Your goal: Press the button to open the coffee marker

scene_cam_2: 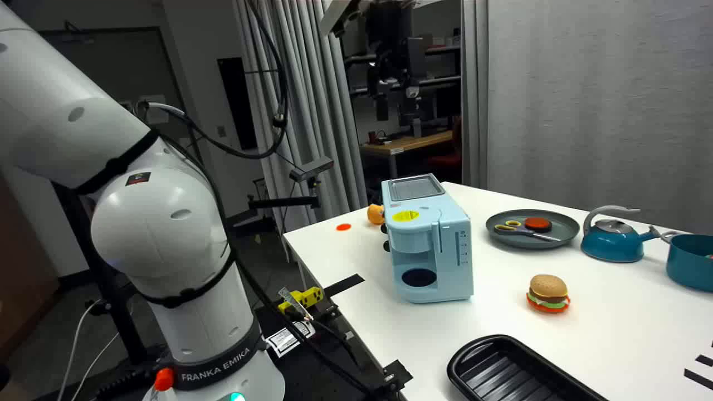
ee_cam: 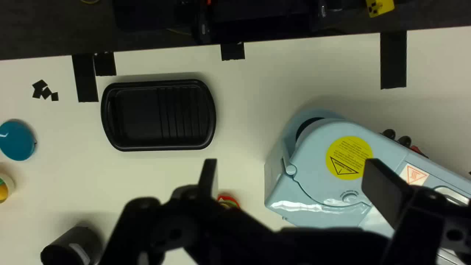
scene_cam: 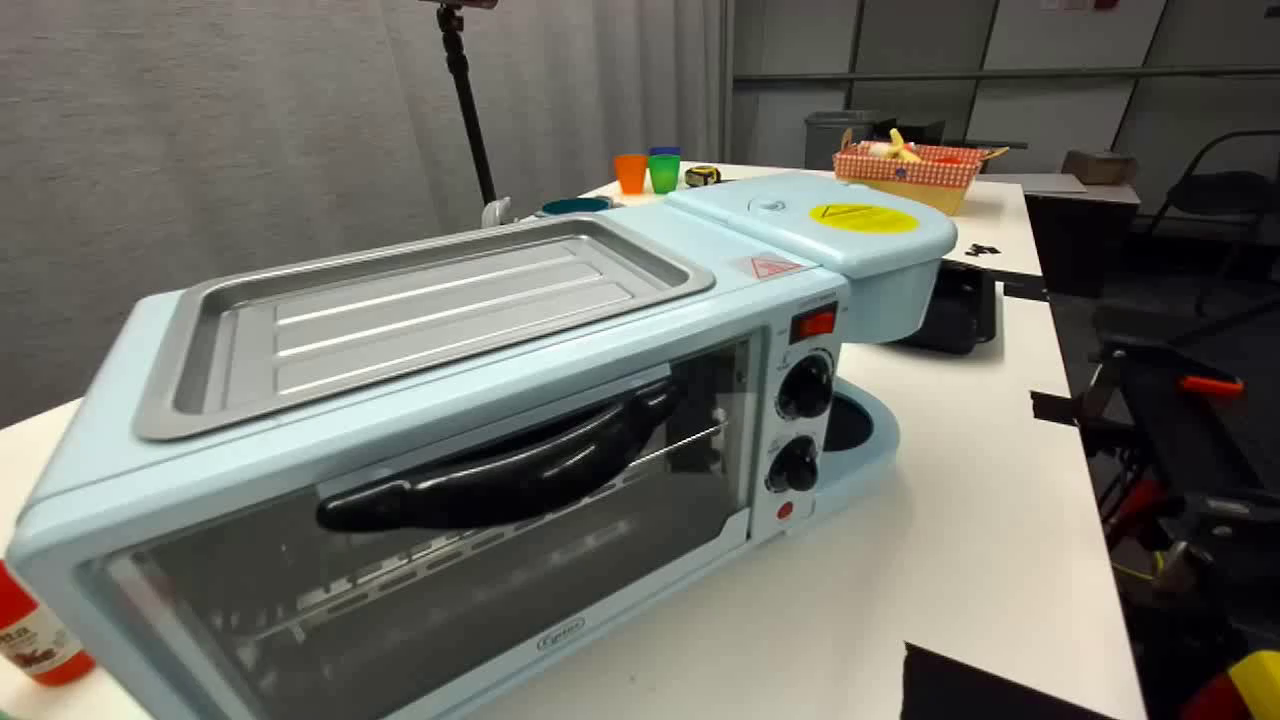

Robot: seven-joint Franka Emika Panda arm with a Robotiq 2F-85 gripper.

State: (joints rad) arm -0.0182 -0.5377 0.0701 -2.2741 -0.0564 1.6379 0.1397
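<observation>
The coffee marker is the pale blue end section with a yellow round patch; it shows in both exterior views (scene_cam: pixel 850 250) (scene_cam_2: pixel 415 228) and in the wrist view (ee_cam: pixel 312 147). Its lid looks closed. A small round button (ee_cam: pixel 349 197) with lettering around it is on the lid near the patch; it also shows in an exterior view (scene_cam: pixel 770 205). My gripper (ee_cam: pixel 290 162) is open and empty, apart from the lid and above it. Its right finger covers part of the patch's edge. In an exterior view my gripper (scene_cam_2: pixel 399 120) hangs high over the appliance, dark against the background.
The oven section (scene_cam: pixel 540 520) and griddle tray (scene_cam: pixel 440 310) adjoin the coffee marker. A black ribbed pan (ee_cam: pixel 158 116) lies near the table edge. A toy burger (scene_cam_2: pixel 548 292), frying pan (scene_cam_2: pixel 532 242), kettle (scene_cam_2: pixel 613 242) and pot (scene_cam_2: pixel 690 264) stand around. A basket (scene_cam: pixel 915 175) is farther off.
</observation>
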